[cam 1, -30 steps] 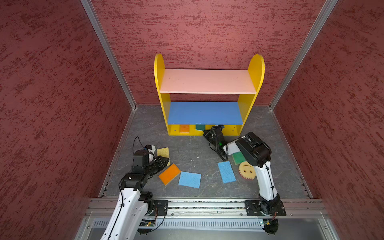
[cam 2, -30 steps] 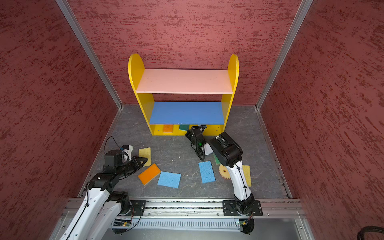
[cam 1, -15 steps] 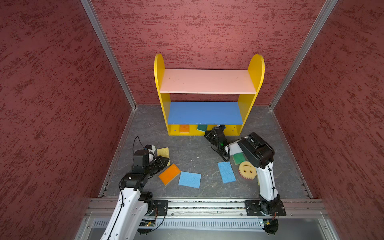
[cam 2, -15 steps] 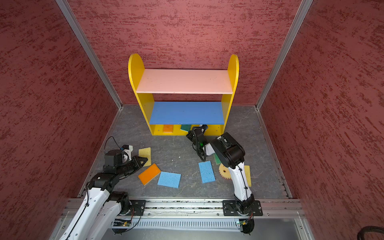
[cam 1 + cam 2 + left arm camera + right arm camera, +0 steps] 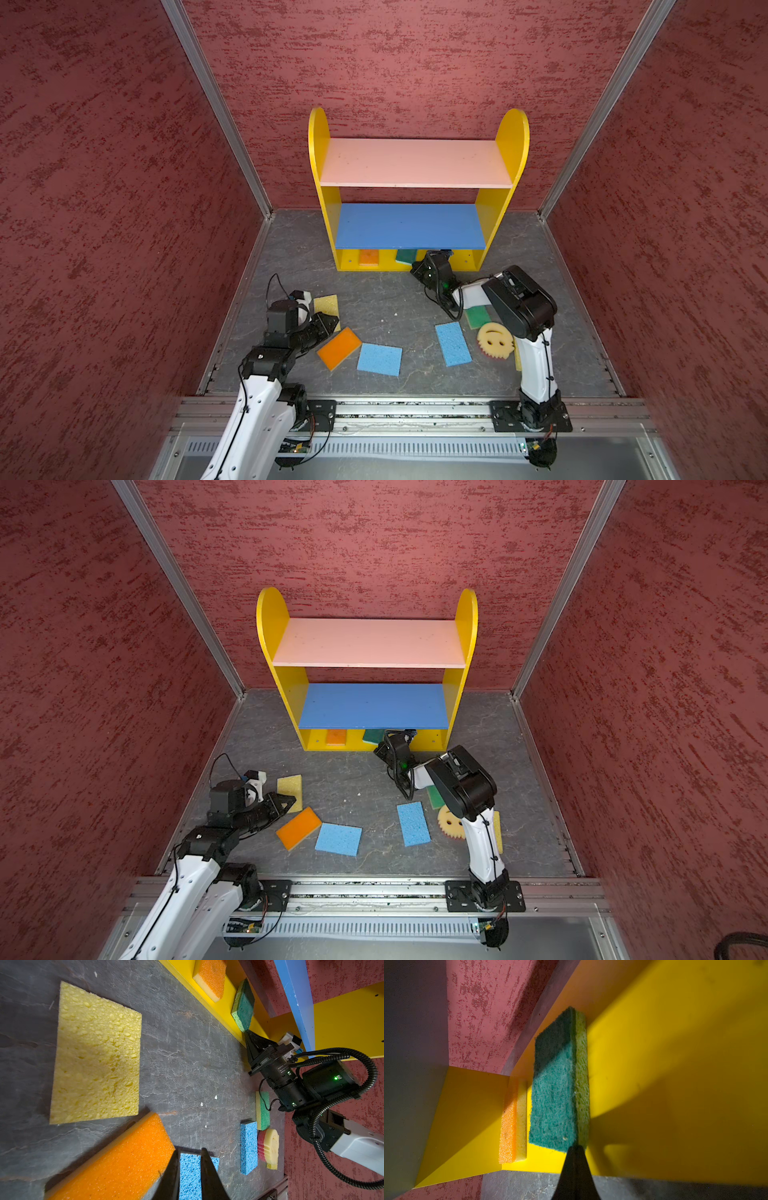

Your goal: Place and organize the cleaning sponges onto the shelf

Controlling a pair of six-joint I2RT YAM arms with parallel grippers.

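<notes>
The shelf (image 5: pixel 415 164) (image 5: pixel 370 642) stands at the back wall. On its yellow bottom board lie an orange sponge (image 5: pixel 368 257) (image 5: pixel 508 1120) and a dark green sponge (image 5: pixel 405 256) (image 5: pixel 553 1093) (image 5: pixel 243 1005). My right gripper (image 5: pixel 424 259) (image 5: pixel 576 1147) (image 5: pixel 246 1031) is shut, its tips touching the dark green sponge's near edge. My left gripper (image 5: pixel 332 322) (image 5: pixel 190 1150) hovers low with its jaws slightly open and empty, between a yellow sponge (image 5: pixel 326 303) (image 5: pixel 95 1053) and an orange one (image 5: pixel 339 348) (image 5: pixel 116 1159). A blue sponge (image 5: pixel 379 359) shows through the gap.
A second blue sponge (image 5: pixel 453 344), a green one (image 5: pixel 477 316) and the round smiley sponge (image 5: pixel 495 340) lie on the grey floor under my right arm. A yellow edge (image 5: pixel 498 833) peeks from behind that arm. Red walls enclose the floor on three sides.
My right arm has shifted slightly to the right, gripper still shut at the dark green sponge. The left arm has not moved.
</notes>
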